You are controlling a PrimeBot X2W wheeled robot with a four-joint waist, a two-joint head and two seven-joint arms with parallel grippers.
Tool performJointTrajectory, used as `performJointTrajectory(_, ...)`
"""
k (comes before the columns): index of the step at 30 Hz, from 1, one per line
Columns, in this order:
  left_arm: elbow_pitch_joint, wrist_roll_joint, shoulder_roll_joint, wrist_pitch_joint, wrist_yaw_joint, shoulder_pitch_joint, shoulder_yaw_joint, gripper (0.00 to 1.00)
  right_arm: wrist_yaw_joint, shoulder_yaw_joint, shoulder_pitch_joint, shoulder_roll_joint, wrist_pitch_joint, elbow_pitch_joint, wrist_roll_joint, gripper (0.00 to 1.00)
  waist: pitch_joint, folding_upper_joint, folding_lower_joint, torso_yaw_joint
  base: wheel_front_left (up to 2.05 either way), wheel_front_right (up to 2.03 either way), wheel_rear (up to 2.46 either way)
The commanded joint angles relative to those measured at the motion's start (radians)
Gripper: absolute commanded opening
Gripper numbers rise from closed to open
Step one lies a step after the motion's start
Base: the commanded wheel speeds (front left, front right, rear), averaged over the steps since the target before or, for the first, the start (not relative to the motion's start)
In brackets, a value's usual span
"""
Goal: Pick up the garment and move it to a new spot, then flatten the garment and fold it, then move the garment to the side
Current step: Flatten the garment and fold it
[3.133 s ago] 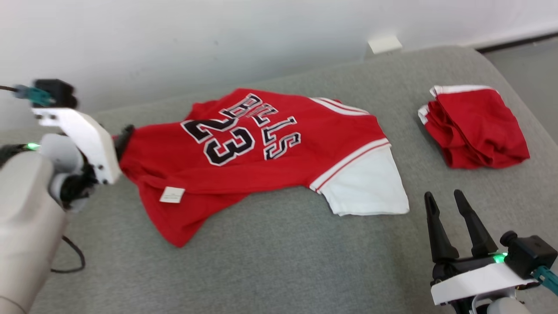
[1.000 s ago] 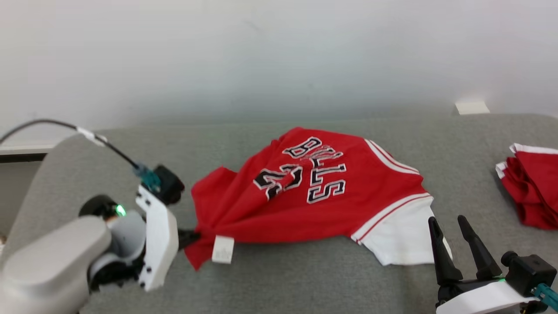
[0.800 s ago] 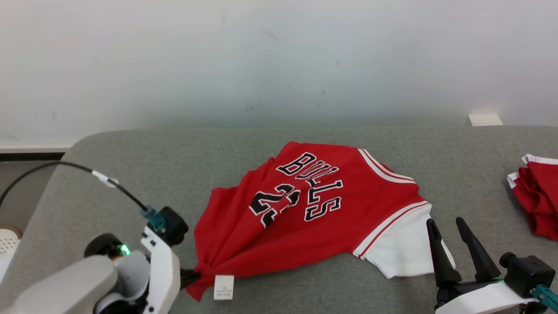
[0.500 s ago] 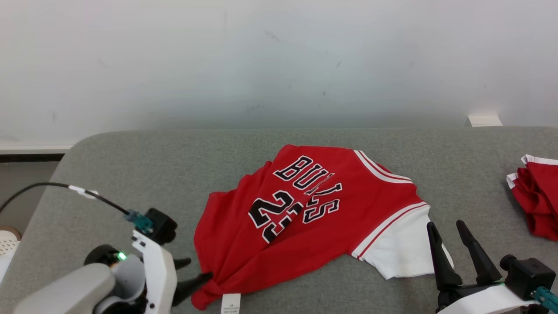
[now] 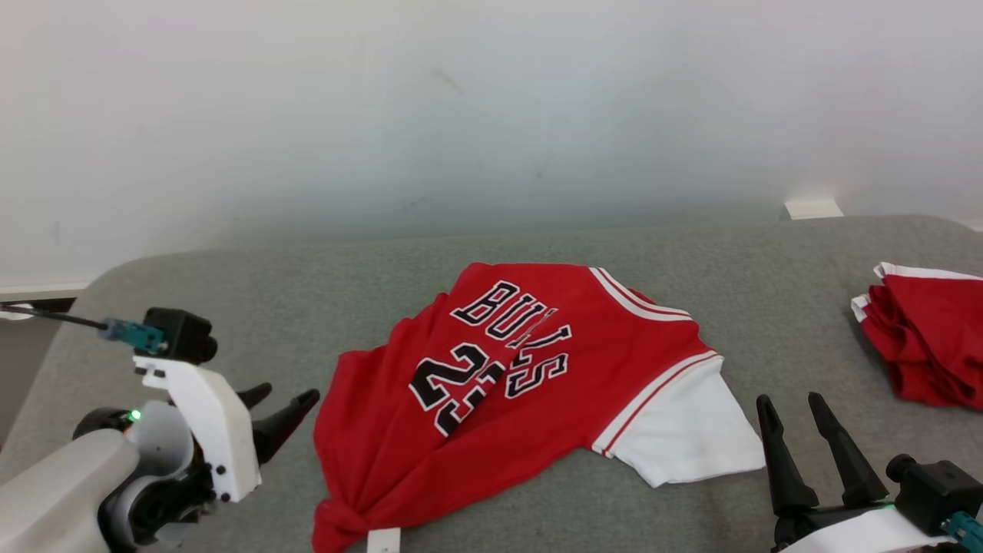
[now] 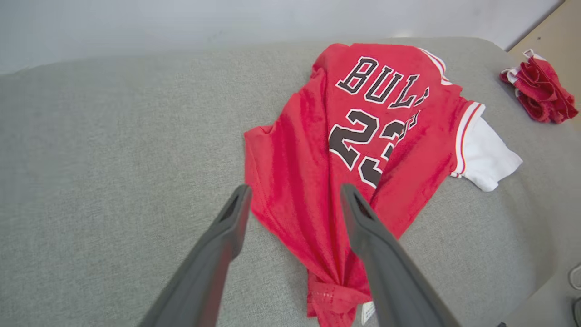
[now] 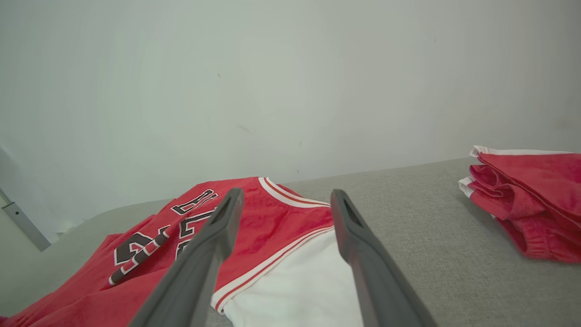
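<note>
Two grippers are hanging with jaws spread, gripping nothing: the left gripper just beside the jersey, the right gripper near its white sleeve. The jersey (lettering up) is lying rumpled on the grey cushion.

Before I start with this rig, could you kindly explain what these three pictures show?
This is a wheeled robot with two arms. One picture comes from a camera on its head, looking down at a grey padded surface. The other two come from wrist cameras, each looking along that arm's two dark fingers. On the surface lies a rumpled red Bulls jersey with a white sleeve; a second red garment lies to the robot's right. The left end effector is open beside the jersey; the right end effector is open near the white sleeve. Nothing is held.
</note>
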Motion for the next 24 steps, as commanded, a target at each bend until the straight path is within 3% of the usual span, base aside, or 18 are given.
performJointTrajectory(1, 0.022, -0.017, -0.014, 0.020, 0.005, -0.008, 0.003, 1.00, -0.002, 0.003, -0.011, -0.001, -0.001, -0.004, 0.001, 1.00, 0.012, 0.0000, 0.0000, -0.019, 0.00, 0.00, 0.00)
performJointTrajectory(15, 0.348, -0.024, -0.129, 0.151, -0.045, -0.159, -0.009, 1.00, -0.002, 0.024, -0.082, 0.015, -0.028, 0.011, 0.019, 1.00, 0.163, 0.0000, 0.0000, -0.178, 0.00, 0.00, 0.00)
performJointTrajectory(24, 0.520, -0.009, -0.144, 0.220, -0.065, -0.198, -0.039, 1.00, -0.002, 0.042, -0.120, 0.024, -0.063, 0.052, 0.038, 1.00, 0.226, 0.0000, 0.0000, -0.246, 0.00, 0.00, 0.00)
